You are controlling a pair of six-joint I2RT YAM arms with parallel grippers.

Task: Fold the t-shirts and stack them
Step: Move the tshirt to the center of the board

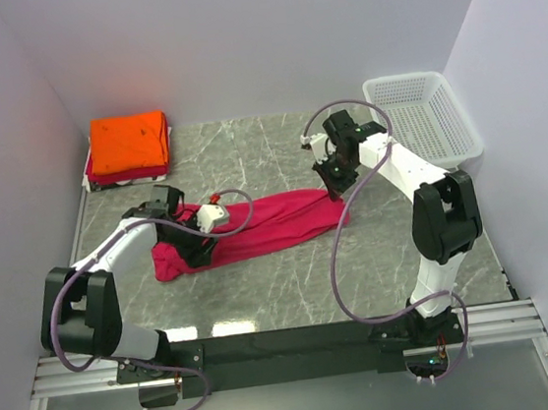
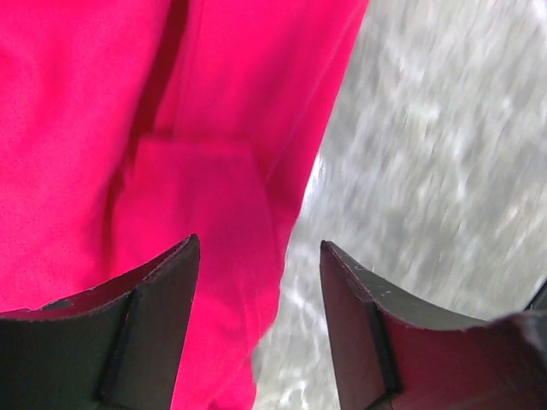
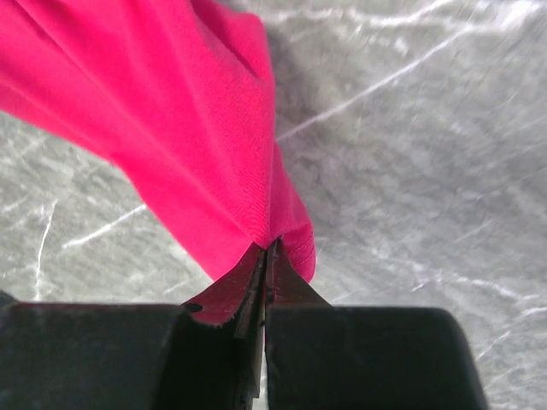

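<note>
The crimson-pink t-shirt (image 1: 266, 226) is found bunched into a band on the worktop (image 1: 293, 282) between the arms. Its long axis runs left to right, with the right end angled slightly away. The right fingers (image 3: 224, 299) are clamped on a thin corner pinch. The left fingers (image 2: 162, 282) are held apart over the shirt's edge. Slippage from that shallow pinch is judged possible under tension, and only one layer may be caught at the left.

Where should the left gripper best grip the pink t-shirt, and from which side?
Probably the pink t-shirt's loose edge on the table, down from above: it lies flat between the left gripper's open fingers, opposite the end the right gripper pinches.
</note>
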